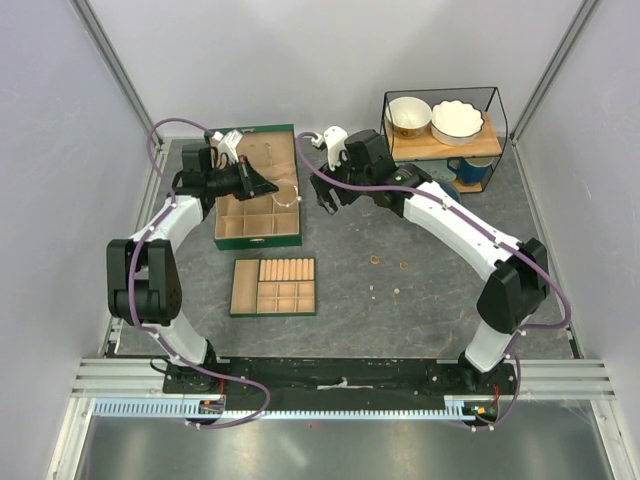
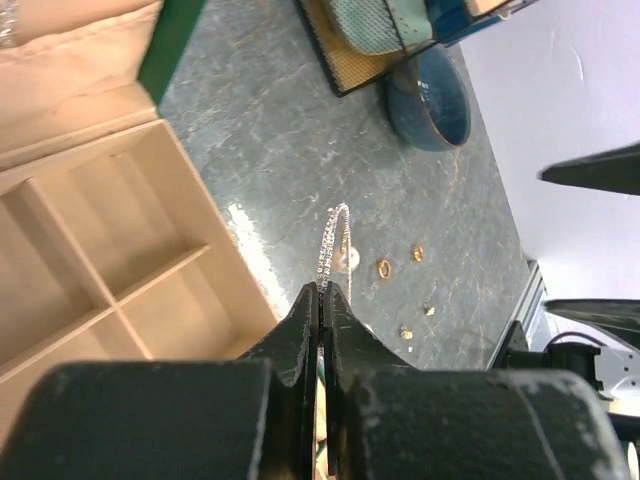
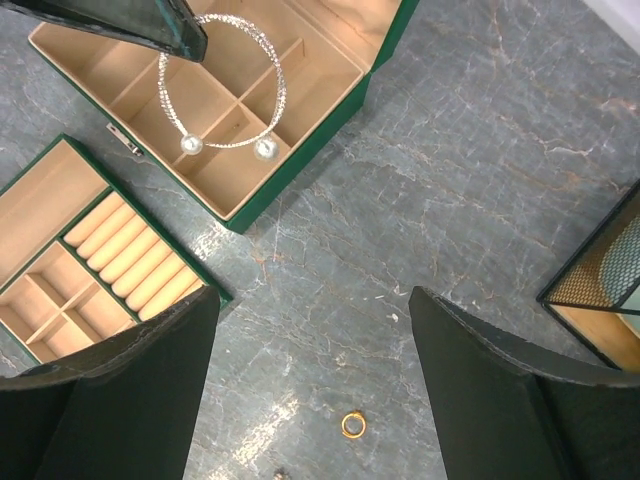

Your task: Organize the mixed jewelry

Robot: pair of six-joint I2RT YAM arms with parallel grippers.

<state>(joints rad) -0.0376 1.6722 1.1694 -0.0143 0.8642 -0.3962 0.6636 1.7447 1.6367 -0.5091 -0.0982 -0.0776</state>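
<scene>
My left gripper (image 1: 272, 188) is shut on the thin silvery bangle (image 1: 289, 197) and holds it over the open green box (image 1: 258, 242). In the left wrist view the jaws (image 2: 322, 292) are pressed together on the bangle (image 2: 331, 240), seen edge-on. In the right wrist view the bangle (image 3: 265, 149) hangs above the box's tan compartments (image 3: 312, 138), with two ball ends. My right gripper (image 1: 326, 196) is open and empty (image 3: 312, 300) above the table. A gold ring (image 3: 353, 424) lies below it. Small gold rings (image 2: 383, 267) and studs (image 2: 406, 332) lie on the table (image 1: 375, 261).
A separate green tray (image 1: 236, 290) with roll slots and small compartments lies in front of the box, also in the right wrist view (image 3: 213, 293). A wire shelf (image 1: 497, 112) with two bowls and a blue mug (image 1: 468, 170) stands at the back right.
</scene>
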